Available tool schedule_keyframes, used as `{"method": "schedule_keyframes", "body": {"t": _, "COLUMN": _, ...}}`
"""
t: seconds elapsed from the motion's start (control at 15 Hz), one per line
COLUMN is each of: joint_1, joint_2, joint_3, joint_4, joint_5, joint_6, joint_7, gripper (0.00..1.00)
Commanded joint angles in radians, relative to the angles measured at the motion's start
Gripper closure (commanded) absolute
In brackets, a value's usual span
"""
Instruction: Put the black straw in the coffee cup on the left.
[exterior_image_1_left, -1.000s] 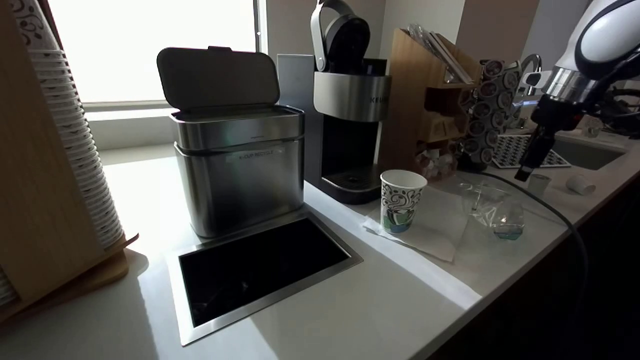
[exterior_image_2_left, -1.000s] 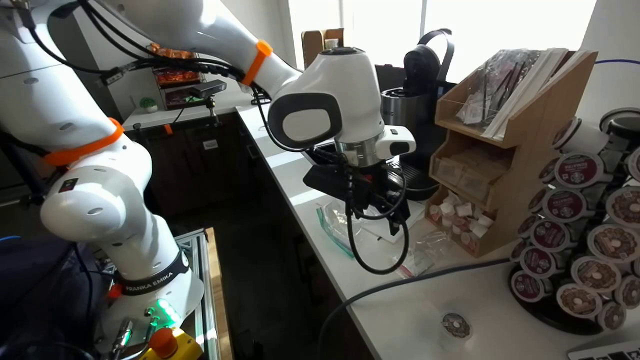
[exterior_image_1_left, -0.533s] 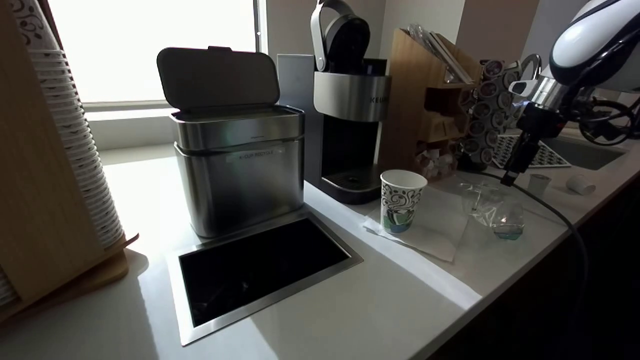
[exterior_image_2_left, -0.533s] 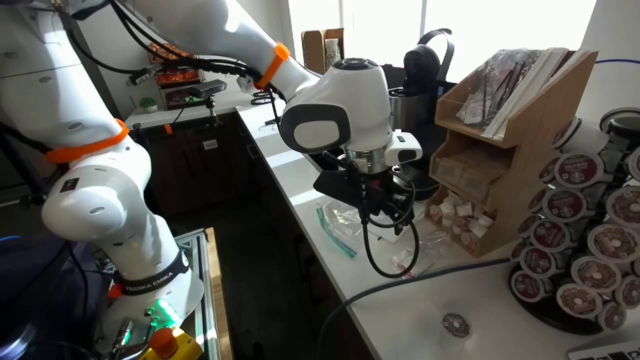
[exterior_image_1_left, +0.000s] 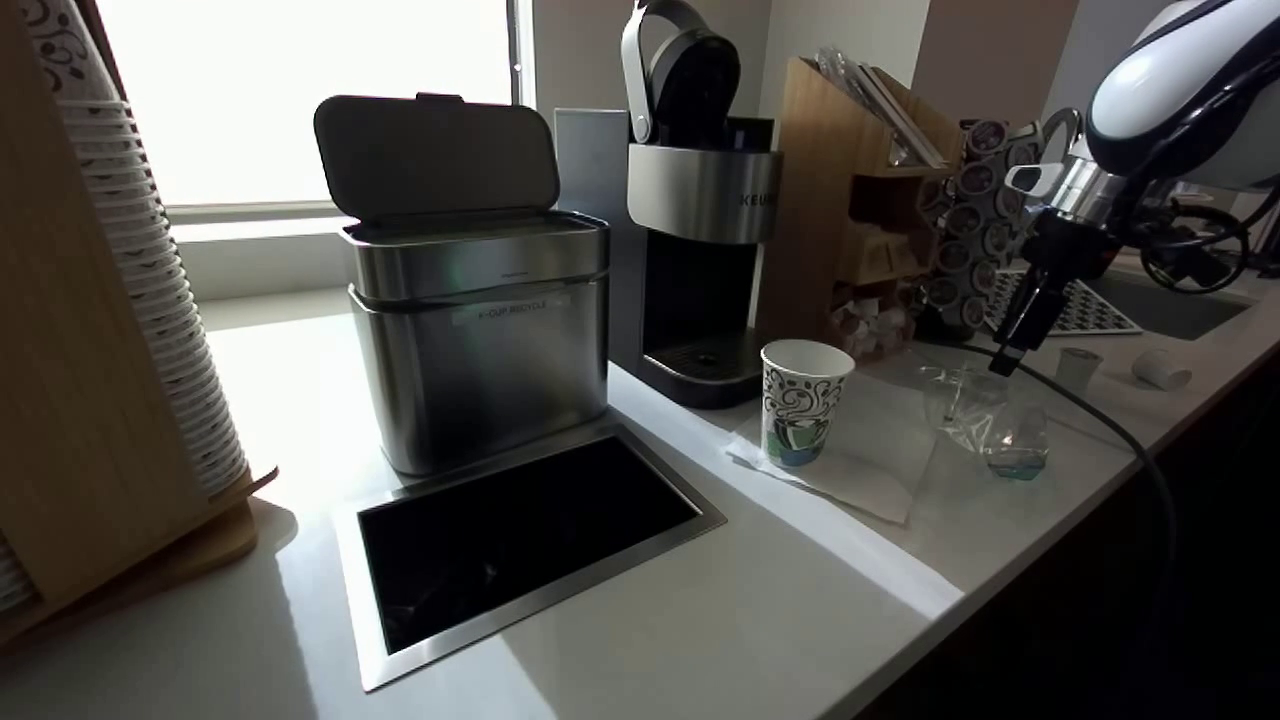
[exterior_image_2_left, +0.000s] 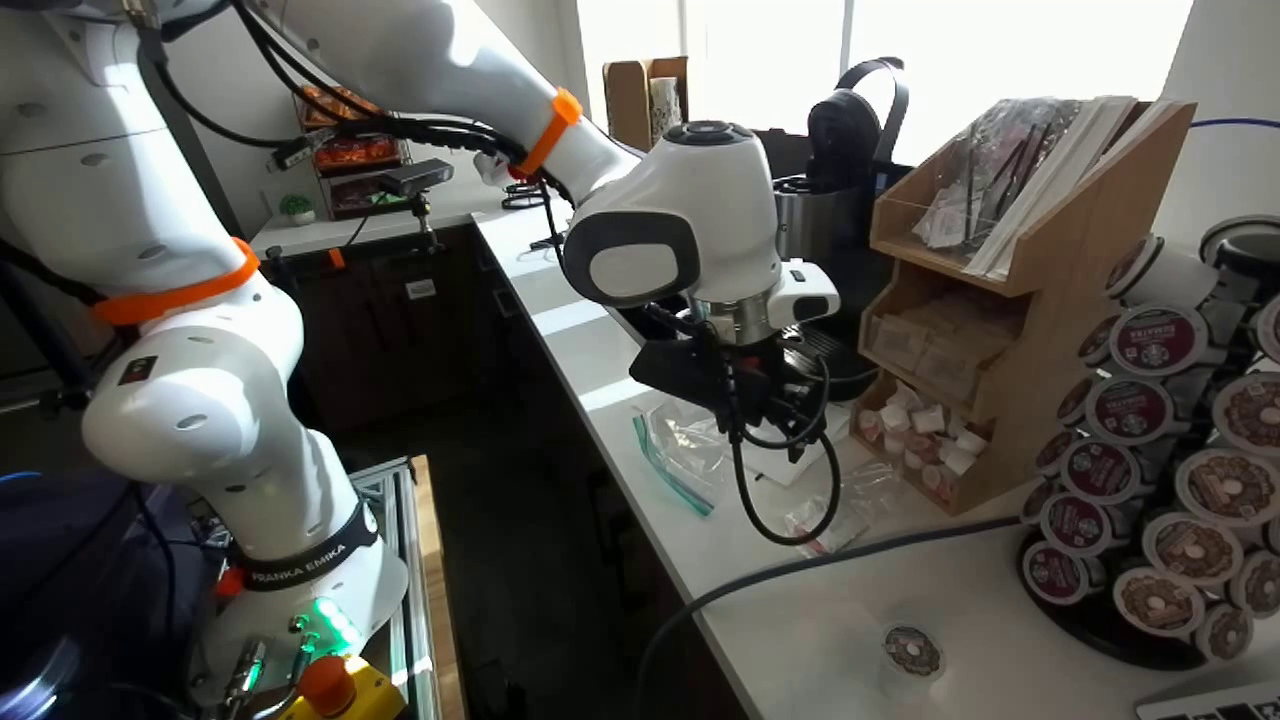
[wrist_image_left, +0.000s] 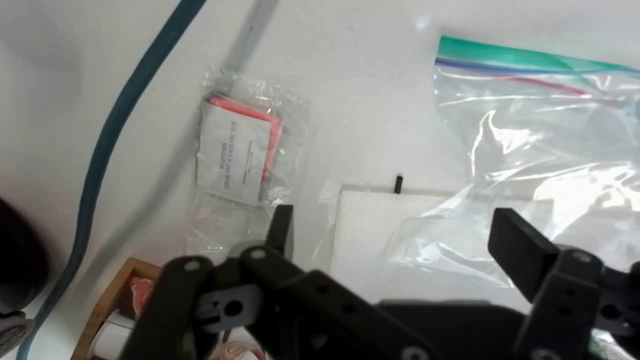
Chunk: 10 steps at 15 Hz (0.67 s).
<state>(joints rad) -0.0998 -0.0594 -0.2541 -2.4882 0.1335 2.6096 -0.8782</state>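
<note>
an exterior view gives me the coffee cup (exterior_image_1_left: 803, 412) upright on paper (exterior_image_1_left: 885, 470); an exterior view, my arm (exterior_image_2_left: 735, 215) over the counter (exterior_image_2_left: 810, 640). wrist view: my gripper (wrist_image_left: 392, 220) spread wide, the black straw (wrist_image_left: 398, 184) with one end peeking past a white sheet (wrist_image_left: 367, 220).

Free counter (wrist_image_left: 367, 135) beside black straw (wrist_image_left: 398, 184), zip bag (wrist_image_left: 540, 140) near (height unclear).

There is one unstacked patterned cup (exterior_image_1_left: 800, 415), one coffee machine (exterior_image_1_left: 705, 190), one carousel (exterior_image_2_left: 1092, 632).
</note>
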Motion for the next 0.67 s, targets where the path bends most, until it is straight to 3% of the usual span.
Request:
{"method": "schedule_keyframes", "body": {"t": 0.0, "joint_1": -0.038, "joint_2": -0.016, "joint_3": 0.001, "joint_4": -0.011, "joint_5": 0.004, "joint_6": 0.038, "joint_7": -0.024, "gripper": 0.0}}
{"method": "schedule_keyframes", "body": {"t": 0.27, "joint_1": -0.055, "joint_2": 0.005, "joint_3": -0.005, "joint_4": -0.004, "joint_5": 0.028, "joint_6": 0.038, "joint_7": -0.052, "gripper": 0.0}}
{"method": "schedule_keyframes", "body": {"t": 0.33, "joint_1": -0.058, "joint_2": 0.013, "joint_3": -0.004, "joint_4": -0.003, "joint_5": 0.033, "joint_6": 0.043, "joint_7": -0.059, "gripper": 0.1}}
{"method": "schedule_keyframes", "body": {"t": 0.4, "joint_1": -0.058, "joint_2": 0.021, "joint_3": -0.003, "joint_4": -0.003, "joint_5": 0.044, "joint_6": 0.046, "joint_7": -0.072, "gripper": 0.26}}
{"method": "schedule_keyframes", "body": {"t": 0.6, "joint_1": -0.06, "joint_2": 0.037, "joint_3": 0.002, "joint_4": 0.001, "joint_5": 0.081, "joint_6": 0.053, "joint_7": -0.106, "gripper": 0.5}}
